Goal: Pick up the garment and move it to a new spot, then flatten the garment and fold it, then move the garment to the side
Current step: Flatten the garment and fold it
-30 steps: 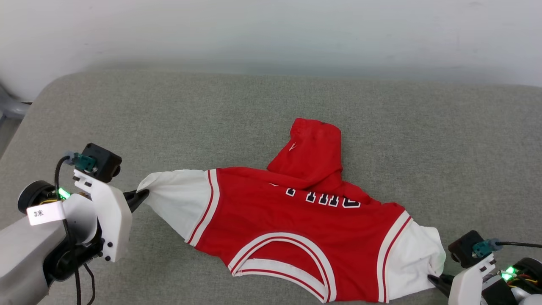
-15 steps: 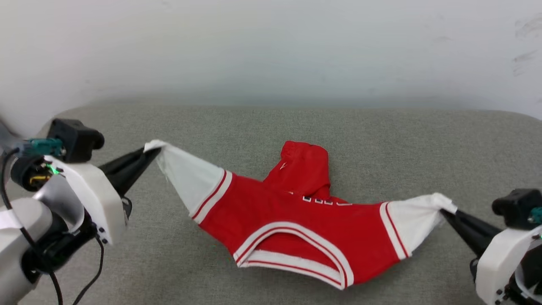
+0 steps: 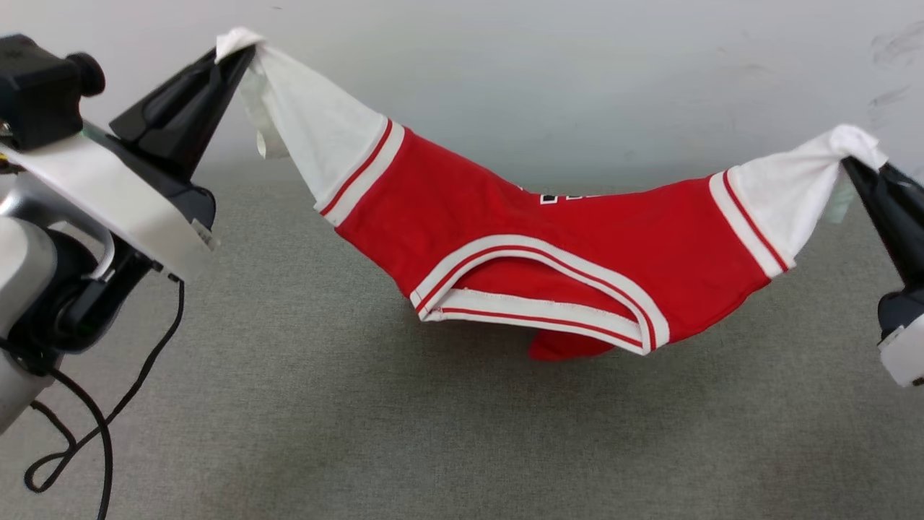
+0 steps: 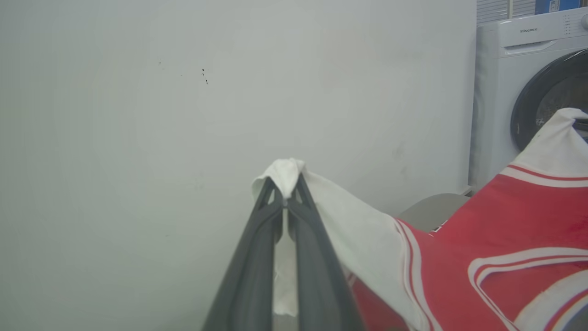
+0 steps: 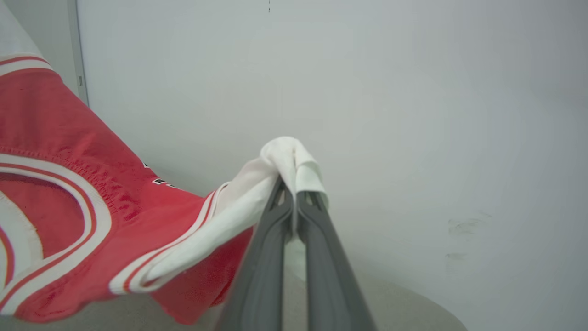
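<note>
A grey woven upholstered surface [image 3: 303, 404] is stretching across the near and middle ground, and a plain white wall [image 3: 520, 65] is rising along its far edge. Faint dark scuff marks [image 3: 895, 40] are showing on the wall at the far right. Off to the right, where the wall is ending, a white Hisense front-loading washing machine [image 4: 500, 101] with a dark round door [image 4: 542, 101] is standing behind the surface's rounded end.
</note>
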